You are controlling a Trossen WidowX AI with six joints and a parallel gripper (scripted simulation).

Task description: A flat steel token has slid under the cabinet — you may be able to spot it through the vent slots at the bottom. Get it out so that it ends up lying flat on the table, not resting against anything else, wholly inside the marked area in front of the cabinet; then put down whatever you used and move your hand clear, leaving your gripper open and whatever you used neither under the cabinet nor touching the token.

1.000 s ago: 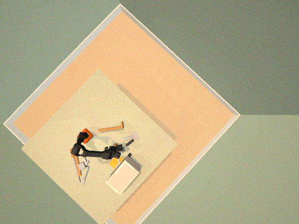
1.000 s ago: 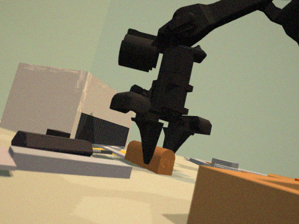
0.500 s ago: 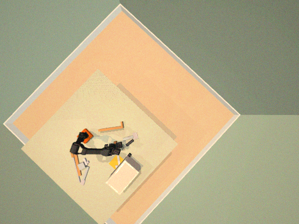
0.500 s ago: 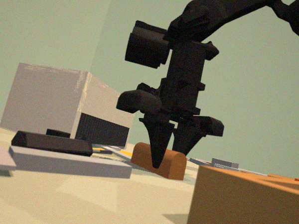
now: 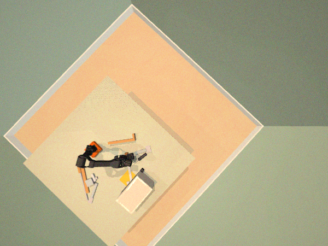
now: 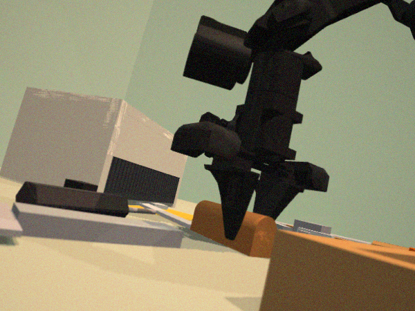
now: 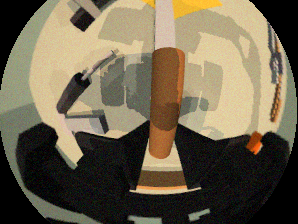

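Note:
My gripper is shut on the orange-brown handle of a tool, low over the table. The tool's pale flat blade reaches over the yellow marked area towards the cabinet front; a short pale piece shows at its far end in the top view. The pale cabinet has dark vent slots along its bottom. I cannot make out the steel token in any view.
A grey bar with a pinkish end and a black-handled tool lie beside the gripper. An orange L-shaped stick lies farther off. Another orange stick and grey pieces lie beyond the arm.

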